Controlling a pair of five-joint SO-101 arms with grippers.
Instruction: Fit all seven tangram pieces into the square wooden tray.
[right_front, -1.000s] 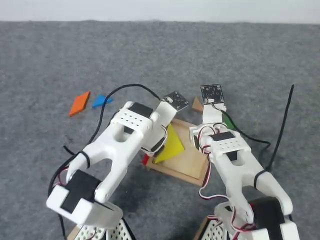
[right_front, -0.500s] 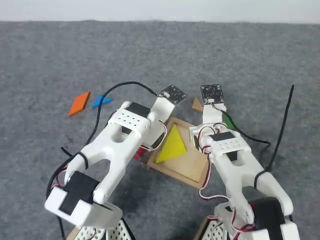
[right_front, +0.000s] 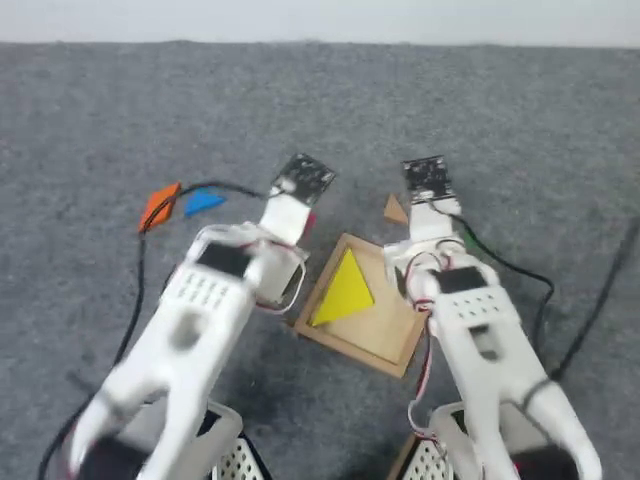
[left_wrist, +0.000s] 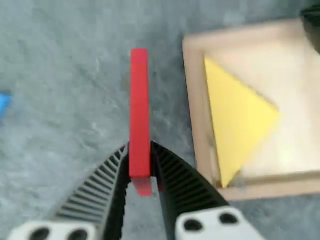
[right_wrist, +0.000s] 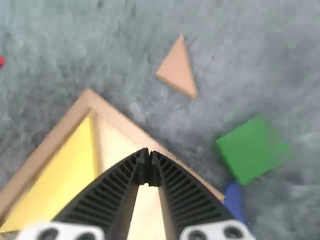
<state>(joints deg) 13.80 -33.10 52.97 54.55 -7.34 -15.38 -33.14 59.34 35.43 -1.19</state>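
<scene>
Left tool (left_wrist: 140, 150) pinches a thin red wooden piece (left_wrist: 139, 100) on its edge, over the grey table (right_front: 100, 120), just beside the rim of the square wooden tray (left_wrist: 192, 90). Large yellow triangle (left_wrist: 240, 117) lies flat inside tray. Right tool (right_wrist: 148, 154) pressed together above a tray corner. Tan wooden triangle (right_wrist: 177, 70) and green square piece (right_wrist: 250, 147) lie on the table near that corner.

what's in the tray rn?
One yellow triangle lies flat in the wooden tray; the rest seen is bare wood. The right arm covers the tray's corner beside it.
</scene>
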